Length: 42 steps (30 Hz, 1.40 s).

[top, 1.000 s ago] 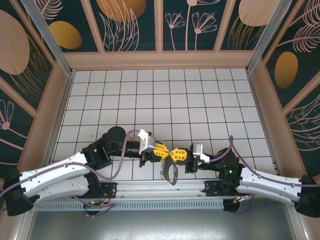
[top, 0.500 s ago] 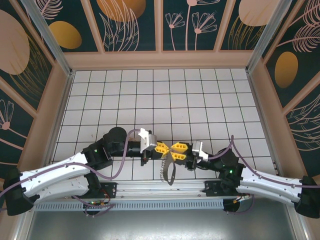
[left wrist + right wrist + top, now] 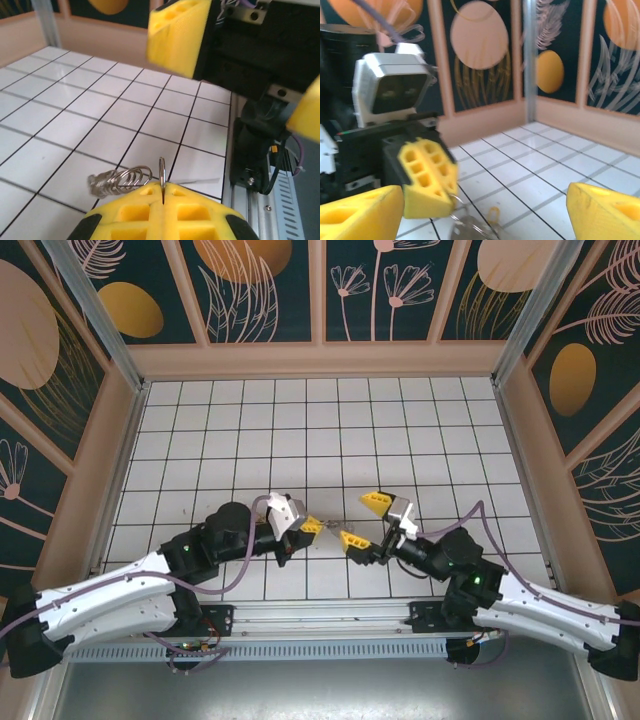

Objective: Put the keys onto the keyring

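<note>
– Left gripper (image 3: 310, 527), what state?
– Clenched. Its 2 yellow fingertips (image 3: 135, 200) pinch a thin metal keyring (image 3: 161, 174), which stands edge-on in the seam between them.
– And the keys (image 3: 120, 181)?
– A silvery bunch just left of that ring, touching it, over the white tiles. Whether it rests on them I cannot tell. From the right wrist it is a grey blur below the left gripper's finger.
– Right gripper (image 3: 365, 521)?
– Released, its 2 fingers spread wide, grasping nothing, facing the left gripper just beside it.
– Where on the table (image 3: 300, 420)?
– Close to the near edge, about midway between its 2 near corners
</note>
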### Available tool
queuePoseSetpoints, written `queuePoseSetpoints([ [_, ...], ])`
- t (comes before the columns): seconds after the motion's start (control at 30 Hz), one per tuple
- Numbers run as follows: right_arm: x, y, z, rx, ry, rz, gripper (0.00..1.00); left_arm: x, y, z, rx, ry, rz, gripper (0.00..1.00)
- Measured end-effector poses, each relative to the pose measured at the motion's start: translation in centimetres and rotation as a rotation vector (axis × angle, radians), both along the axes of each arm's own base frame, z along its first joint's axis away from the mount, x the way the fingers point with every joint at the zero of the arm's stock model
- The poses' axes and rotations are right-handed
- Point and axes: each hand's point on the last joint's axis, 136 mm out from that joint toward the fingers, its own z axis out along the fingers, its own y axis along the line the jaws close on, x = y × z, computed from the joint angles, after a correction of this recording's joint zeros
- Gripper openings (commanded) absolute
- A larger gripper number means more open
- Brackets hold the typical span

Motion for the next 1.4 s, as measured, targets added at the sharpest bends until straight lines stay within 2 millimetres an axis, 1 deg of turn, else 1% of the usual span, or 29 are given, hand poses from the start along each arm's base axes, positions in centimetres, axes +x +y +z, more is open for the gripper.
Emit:
queuePoseSetpoints([
  [0.07, 1.4, -0.6, -0.1, -0.026, 0.029, -0.056, 0.86, 0.1, 0.6, -0.7, 0.004, 0.022, 0.028, 0.0],
  [0.13, 3.4, -1.4, 0.0, -0.047, 0.063, -0.125, 0.85, 0.1, 1.1, -1.3, 0.008, 0.043, 0.05, 0.0],
  [0.23, 7.2, -3.1, -0.1, -0.064, 0.13, -0.232, 0.85, 0.4, 1.7, -1.8, 0.011, 0.064, 0.084, 0.0],
  [0.3, 9.4, -3.9, -0.8, -0.077, 0.189, -0.27, 0.85, 0.6, 2.0, -1.7, 0.006, 0.077, 0.107, 0.0],
  [0.37, 11.1, -4.1, -2.2, -0.1, 0.252, -0.283, 0.85, 0.8, 2.3, -1.6, -0.005, 0.089, 0.134, 0.0],
  [0.5, 12.5, -2.7, -5.6, -0.179, 0.367, -0.239, 0.89, 1.1, 3.2, -2.0, -0.019, 0.115, 0.183, 0.0],
  [0.6, 13.6, -1.2, -7.2, -0.23, 0.424, -0.207, 0.91, 1.0, 3.8, -2.3, -0.028, 0.127, 0.198, 0.0],
  [0.8, 16.3, 1.2, -9.5, -0.304, 0.481, -0.172, 0.94, 0.5, 4.7, -2.1, -0.061, 0.141, 0.205, 0.0],
  [1.0, 18.5, 3.5, -11.9, -0.358, 0.523, -0.132, 0.95, 0.4, 5.4, -2.7, -0.076, 0.171, 0.227, 0.0],
  [1.23, 20.6, 5.9, -14.1, -0.393, 0.557, -0.083, 0.95, 0.1, 6.3, -2.6, -0.095, 0.194, 0.246, 0.0],
  [1.33, 21.5, 7.3, -15.2, -0.415, 0.566, -0.056, 0.95, 0.0, 6.5, -2.4, -0.114, 0.209, 0.249, 0.0],
  [1.4, 21.6, 8.5, -16.0, -0.436, 0.574, -0.035, 0.95, -0.2, 6.8, -2.5, -0.129, 0.225, 0.254, 0.0],
])
